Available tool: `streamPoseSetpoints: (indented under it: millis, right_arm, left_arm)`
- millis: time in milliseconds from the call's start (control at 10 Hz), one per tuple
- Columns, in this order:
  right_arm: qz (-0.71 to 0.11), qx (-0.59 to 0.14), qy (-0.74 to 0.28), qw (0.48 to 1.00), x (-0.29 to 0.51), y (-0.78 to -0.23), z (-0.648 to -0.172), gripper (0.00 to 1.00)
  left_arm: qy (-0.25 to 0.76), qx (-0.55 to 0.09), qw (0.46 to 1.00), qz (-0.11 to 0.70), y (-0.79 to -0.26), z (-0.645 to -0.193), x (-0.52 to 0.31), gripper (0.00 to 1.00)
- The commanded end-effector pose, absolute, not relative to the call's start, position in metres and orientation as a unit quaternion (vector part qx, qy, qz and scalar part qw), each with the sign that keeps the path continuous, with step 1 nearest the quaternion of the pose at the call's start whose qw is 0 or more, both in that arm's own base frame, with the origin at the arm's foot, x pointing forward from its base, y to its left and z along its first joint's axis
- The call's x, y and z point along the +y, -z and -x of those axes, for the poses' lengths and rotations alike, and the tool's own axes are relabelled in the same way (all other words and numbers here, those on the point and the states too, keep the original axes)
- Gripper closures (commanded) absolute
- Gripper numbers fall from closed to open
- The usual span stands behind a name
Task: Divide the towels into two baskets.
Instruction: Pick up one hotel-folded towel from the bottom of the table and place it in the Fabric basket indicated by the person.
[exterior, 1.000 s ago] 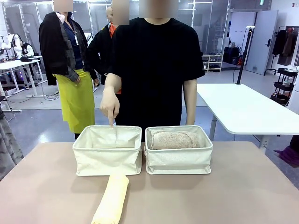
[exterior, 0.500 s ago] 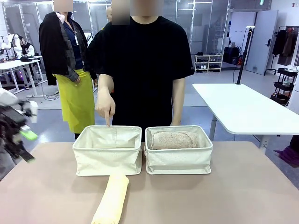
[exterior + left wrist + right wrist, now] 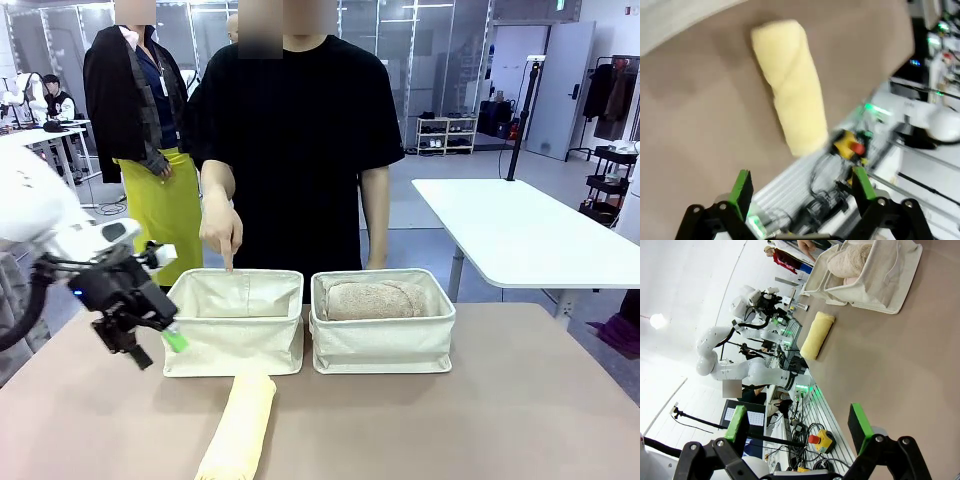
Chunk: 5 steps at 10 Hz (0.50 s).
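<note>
Tan counter (image 3: 520, 400) carries everything I'm working with. Two cream canvas baskets stand side by side at its far half, touching or nearly so: the left basket (image 3: 233, 325) looks empty from my front camera, and the person's hand (image 3: 222, 228) points a finger down at its far rim; the right basket (image 3: 383, 335) already holds a shaggy tan-beige towel (image 3: 370, 298), with a sliver of a paler roll under it in the right wrist view, though I can't tell which one. Pale yellow towel (image 3: 240, 430) lies rolled on the counter just in front of the left basket, its near end running off the bottom edge. My left hand (image 3: 150, 338) hangs beside the left basket's outer wall, fingers spread, holding nothing, the yellow roll ahead of it in its wrist view. My right hand (image 3: 797, 427) is spread too, empty, well back from the baskets. My reckoning: the right basket is filled or partly so, the left not begun, and the yellow roll belongs there next.
</note>
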State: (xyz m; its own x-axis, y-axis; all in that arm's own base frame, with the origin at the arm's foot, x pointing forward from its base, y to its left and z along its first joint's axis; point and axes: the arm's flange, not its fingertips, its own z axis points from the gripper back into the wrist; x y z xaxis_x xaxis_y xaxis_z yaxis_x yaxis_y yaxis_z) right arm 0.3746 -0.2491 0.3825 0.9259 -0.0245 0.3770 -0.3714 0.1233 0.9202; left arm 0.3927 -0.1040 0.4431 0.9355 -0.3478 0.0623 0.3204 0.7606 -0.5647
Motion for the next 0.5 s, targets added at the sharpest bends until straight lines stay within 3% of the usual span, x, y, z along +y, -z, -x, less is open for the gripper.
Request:
streamPoseSetpoints:
  millis: [0, 200, 400]
  right_arm:
    - [-0.651, -0.156, -0.119, 0.733, -0.247, -0.385, -0.372, 0.00]
    - [-0.651, -0.156, -0.119, 0.733, -0.247, -0.385, -0.372, 0.00]
    - [-0.651, -0.156, -0.119, 0.733, -0.247, -0.385, -0.372, 0.00]
  left_arm:
    - [0.168, 0.025, 0.964, 0.207, -0.427, -0.391, -0.138, 0.00]
    - [0.182, 0.015, 0.949, 0.256, -0.440, -0.391, -0.129, 0.00]
    - [0.182, 0.015, 0.949, 0.256, -0.440, -0.391, -0.129, 0.00]
